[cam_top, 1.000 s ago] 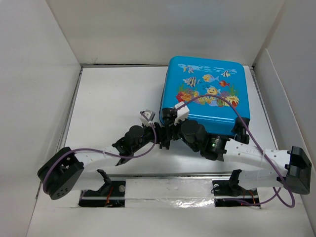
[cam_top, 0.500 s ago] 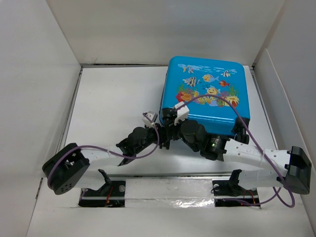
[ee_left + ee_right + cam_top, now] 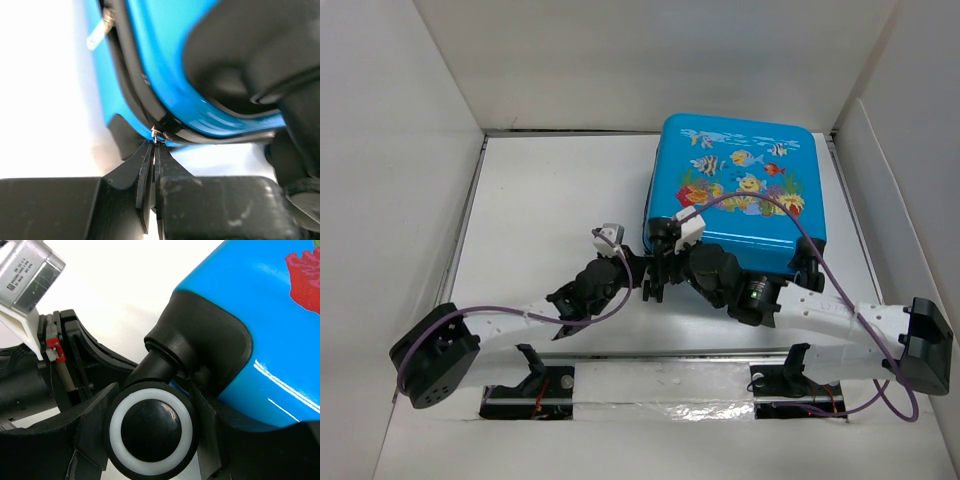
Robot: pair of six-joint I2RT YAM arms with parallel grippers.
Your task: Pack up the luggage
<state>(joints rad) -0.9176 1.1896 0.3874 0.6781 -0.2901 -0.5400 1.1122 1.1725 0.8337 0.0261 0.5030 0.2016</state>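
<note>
The luggage (image 3: 740, 190) is a bright blue suitcase with a fish print. It lies flat and closed at the back right of the table. My left gripper (image 3: 638, 282) is at its near left corner. In the left wrist view that gripper (image 3: 154, 147) is shut on a small metal zipper pull (image 3: 156, 134) on the black zip line of the blue shell (image 3: 165, 65). My right gripper (image 3: 665, 262) is at the same corner. In the right wrist view it (image 3: 150, 425) is shut on a black wheel with a white ring (image 3: 150, 432), below the blue shell (image 3: 260, 305).
White walls (image 3: 410, 150) enclose the white table (image 3: 540, 200) on the left, back and right. A second black wheel (image 3: 807, 262) is at the suitcase's near right corner. Purple cables (image 3: 770, 205) loop over the suitcase. The mounting rail (image 3: 660, 385) runs along the near edge.
My left arm has swung a little to the left, with its wrist shifting left while the jaws stay at the suitcase corner. The right arm and the suitcase have barely moved.
</note>
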